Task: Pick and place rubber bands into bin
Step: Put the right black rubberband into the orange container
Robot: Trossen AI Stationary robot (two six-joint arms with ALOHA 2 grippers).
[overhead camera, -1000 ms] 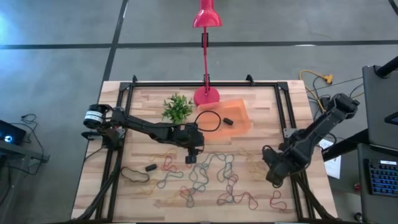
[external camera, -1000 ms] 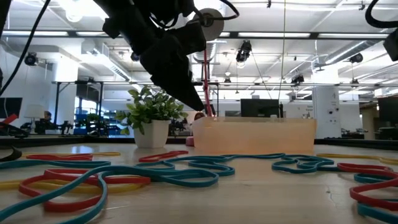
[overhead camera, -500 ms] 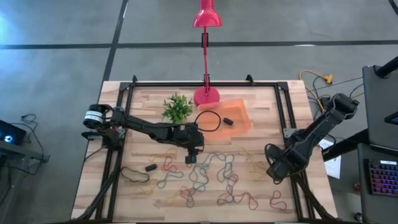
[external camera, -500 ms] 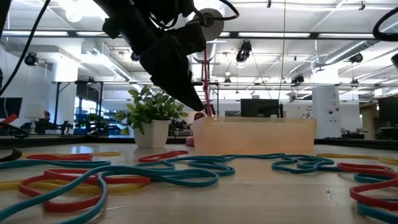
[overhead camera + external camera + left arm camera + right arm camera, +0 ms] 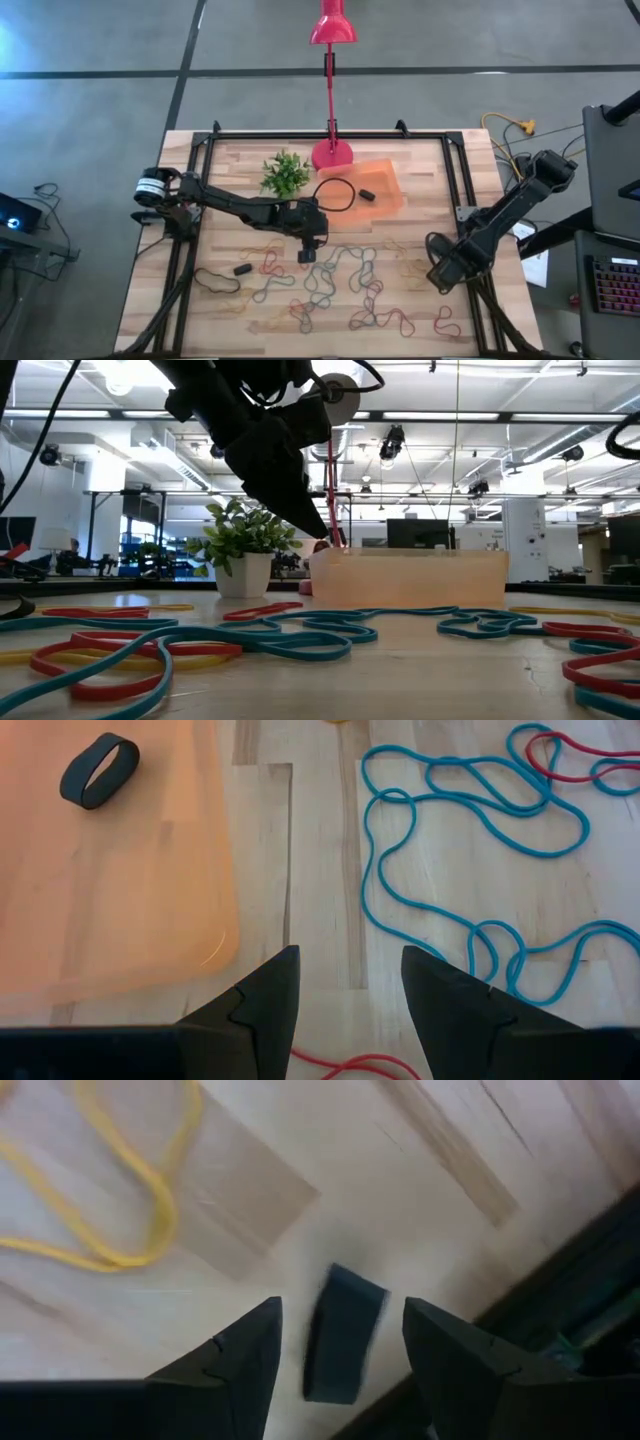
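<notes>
Many rubber bands (image 5: 330, 282) in teal, red, yellow and black lie loose on the wooden table; they also show in the low view (image 5: 300, 635). The orange bin (image 5: 375, 185) stands at the far middle, with a small black band (image 5: 98, 770) inside. My left gripper (image 5: 307, 255) is open and empty over bare wood beside the bin's near corner (image 5: 215, 935) and a teal band (image 5: 430, 890). My right gripper (image 5: 437, 277) is open near the table's right edge. A short wide black band (image 5: 343, 1332) lies between its fingers, with a gap on each side.
A green plant (image 5: 285, 172) and the pink lamp base (image 5: 332, 155) stand left of the bin. A large black loop (image 5: 335, 195) of cable is held above the table on my left arm. A yellow band (image 5: 130, 1190) lies ahead of my right gripper. The dark table frame (image 5: 580, 1270) runs close beside it.
My right arm has shifted slightly by the table's right edge. My left arm has kept still.
</notes>
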